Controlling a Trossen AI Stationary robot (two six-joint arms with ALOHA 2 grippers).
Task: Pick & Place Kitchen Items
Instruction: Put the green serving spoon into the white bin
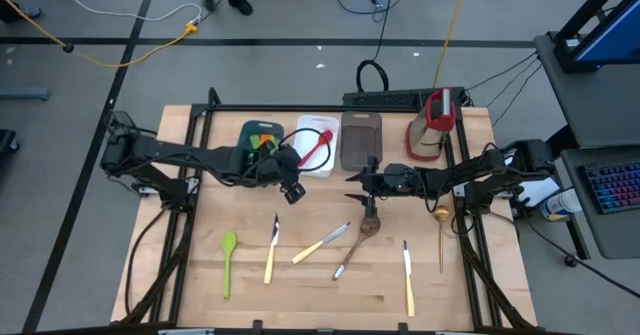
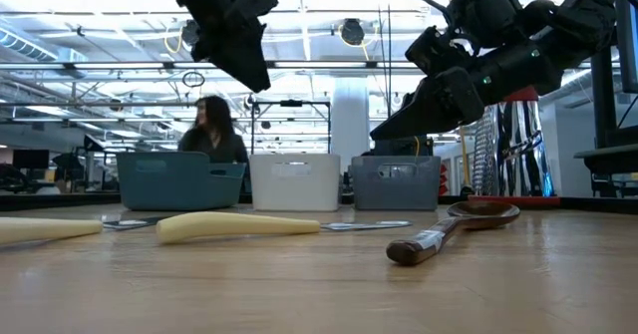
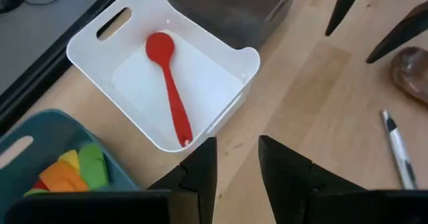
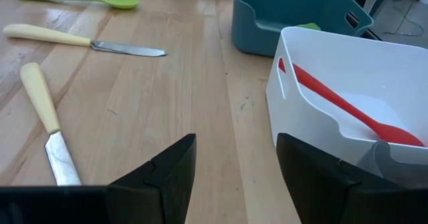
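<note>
I see red spoon (image 3: pixel 170 83) lying in white tray (image 3: pixel 221 57), frame centre, left gripper (image 3: pixel 237 167) jaws parted and empty, right gripper (image 4: pixel 235 167) jaws released above table (image 4: pixel 167 110).

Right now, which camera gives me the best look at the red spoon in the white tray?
The left wrist view: the red spoon lies whole inside the white tray. The right wrist view hides its handle end behind the wall. The high view shows it small. The low view shows only the tray's outside.
</note>
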